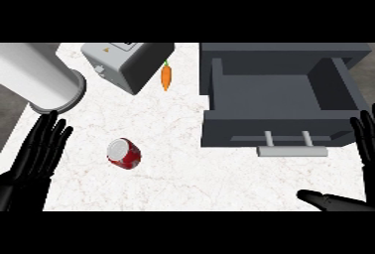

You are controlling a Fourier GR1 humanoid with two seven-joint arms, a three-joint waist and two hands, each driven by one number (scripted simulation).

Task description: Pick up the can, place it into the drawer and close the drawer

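Drawer [273, 130] open, can [125, 153] standing outside it; left hand [35, 151], right hand [364, 140]: fingers [48, 130] straight, empty

Kitchen, marble-look counter [219, 178], toaster [124, 62], carrot [166, 78], open grey drawer [282, 96]

i'm looking down at an orange carrot [166, 78] lying on the white marbled counter [190, 171], just beside a grey toaster [124, 63]; a big white cylinder [38, 75] is standing far left.
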